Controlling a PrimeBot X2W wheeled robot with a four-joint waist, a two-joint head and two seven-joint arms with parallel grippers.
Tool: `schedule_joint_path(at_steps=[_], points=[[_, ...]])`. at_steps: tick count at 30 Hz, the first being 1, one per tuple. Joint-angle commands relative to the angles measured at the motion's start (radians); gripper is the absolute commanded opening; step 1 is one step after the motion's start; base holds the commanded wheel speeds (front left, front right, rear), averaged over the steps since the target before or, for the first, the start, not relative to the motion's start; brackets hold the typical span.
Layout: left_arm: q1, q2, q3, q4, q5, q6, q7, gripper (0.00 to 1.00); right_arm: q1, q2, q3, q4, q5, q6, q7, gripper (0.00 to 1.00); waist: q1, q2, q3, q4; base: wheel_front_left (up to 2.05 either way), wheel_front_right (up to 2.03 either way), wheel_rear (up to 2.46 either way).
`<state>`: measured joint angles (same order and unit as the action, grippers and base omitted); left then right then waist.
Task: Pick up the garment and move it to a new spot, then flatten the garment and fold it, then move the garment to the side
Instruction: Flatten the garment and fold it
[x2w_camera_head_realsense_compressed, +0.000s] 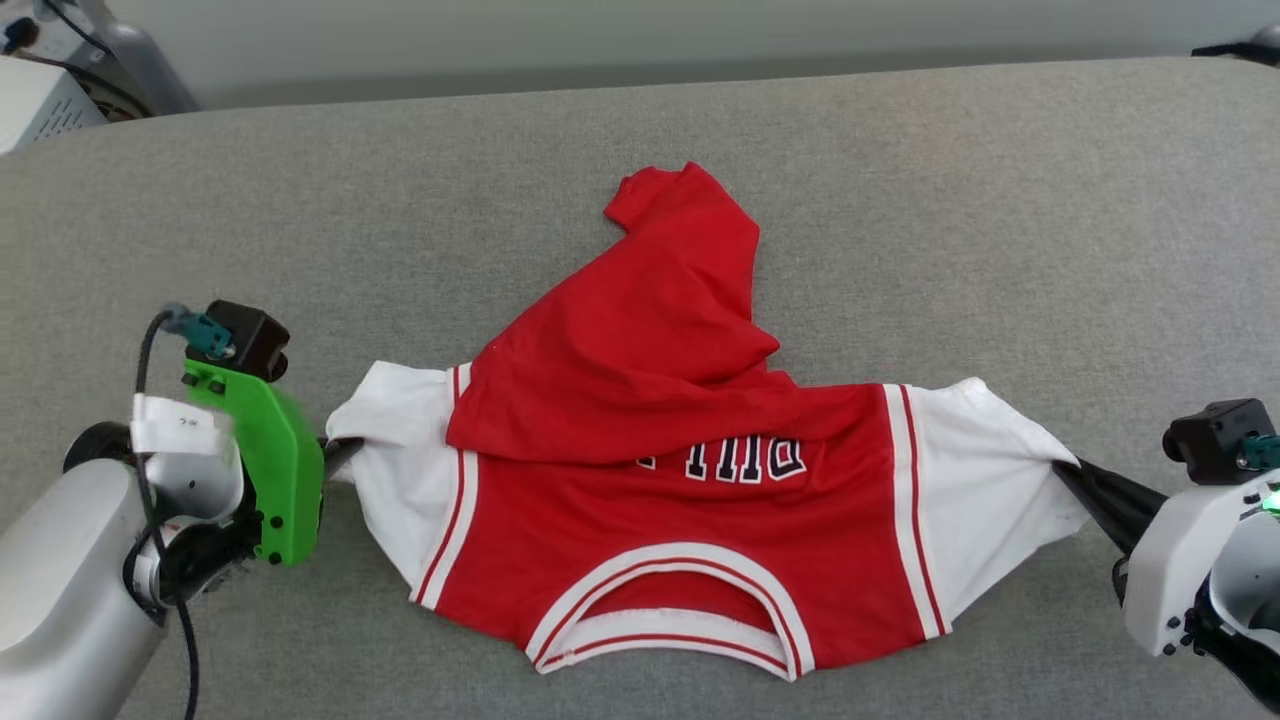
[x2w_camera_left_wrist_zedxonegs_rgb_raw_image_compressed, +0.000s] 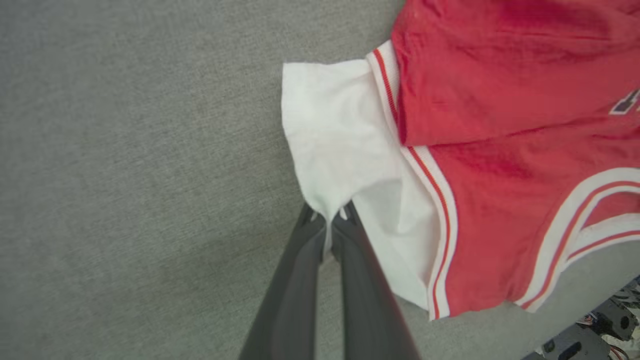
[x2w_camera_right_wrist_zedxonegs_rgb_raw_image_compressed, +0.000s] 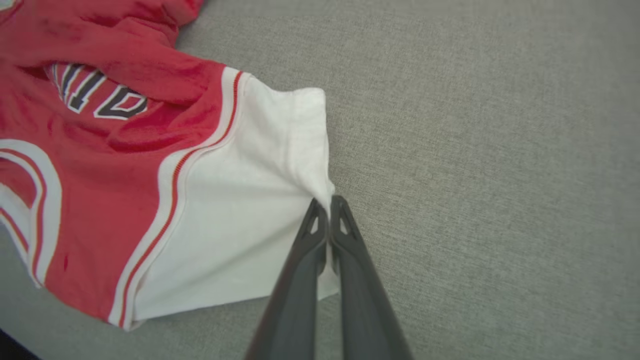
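Garment (x2w_camera_head_realsense_compressed: 680, 520) centre of head view on grey counter (x2w_camera_head_realsense_compressed: 900, 200), collar (x2w_camera_head_realsense_compressed: 665, 600) toward bottom edge, lower half (x2w_camera_head_realsense_compressed: 640, 340) flopped over lettering (x2w_camera_head_realsense_compressed: 745, 462); left tool (x2w_camera_left_wrist_zedxonegs_rgb_raw_image_compressed: 327, 220) pinching white sleeve (x2w_camera_left_wrist_zedxonegs_rgb_raw_image_compressed: 330, 135) at frame left, right tool (x2w_camera_right_wrist_zedxonegs_rgb_raw_image_compressed: 327, 207) pinching the other; thin edge pinches, likely to slip if pulled taut; wrist views show each pinch close, head view shows the whole flop.

A grey fabric-covered surface (x2w_camera_head_realsense_compressed: 900, 200) spans the scene; beyond its far left corner stands pale equipment (x2w_camera_head_realsense_compressed: 40, 105) with dark cables.
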<state>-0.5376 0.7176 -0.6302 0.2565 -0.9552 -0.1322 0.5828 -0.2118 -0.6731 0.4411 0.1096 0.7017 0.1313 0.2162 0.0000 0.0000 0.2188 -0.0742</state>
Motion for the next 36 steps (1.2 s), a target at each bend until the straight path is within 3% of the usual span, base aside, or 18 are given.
schedule_joint_path(at_steps=[1,7,11,17,26,36], points=[[0.019,0.026,0.014,-0.039,-0.023,0.002,-0.028,0.0,0.009,-0.009,-0.015,-0.012,0.011,-0.001,-0.017,0.0,0.0,0.0,-0.057,0.018,0.0,0.0,0.0],[0.052,0.085,0.081,-0.235,-0.095,0.003,-0.095,0.0,0.02,-0.029,-0.075,-0.078,0.054,-0.001,-0.024,0.0,0.0,0.0,-0.122,0.033,0.0,0.0,0.0],[0.049,0.095,0.127,-0.361,-0.132,0.018,-0.115,0.0,0.001,-0.049,-0.126,-0.135,0.072,-0.001,-0.004,0.0,0.0,0.0,-0.142,0.037,0.0,0.0,0.0],[-0.022,0.06,0.172,-0.469,-0.168,0.019,-0.142,0.0,-0.088,-0.052,-0.192,-0.198,0.104,-0.001,0.026,0.0,0.0,0.0,-0.149,0.039,0.0,0.0,0.0],[-0.267,-0.032,0.17,-0.435,-0.132,0.011,-0.145,0.0,-0.35,-0.011,-0.273,-0.19,0.06,-0.001,0.09,0.0,0.0,0.0,-0.06,0.035,0.0,0.0,0.0],[-0.709,-0.125,0.172,-0.226,-0.064,0.004,-0.142,0.0,-0.813,0.058,-0.264,-0.002,-0.019,-0.001,0.164,0.0,0.0,0.0,0.184,0.015,0.0,0.0,0.0]])
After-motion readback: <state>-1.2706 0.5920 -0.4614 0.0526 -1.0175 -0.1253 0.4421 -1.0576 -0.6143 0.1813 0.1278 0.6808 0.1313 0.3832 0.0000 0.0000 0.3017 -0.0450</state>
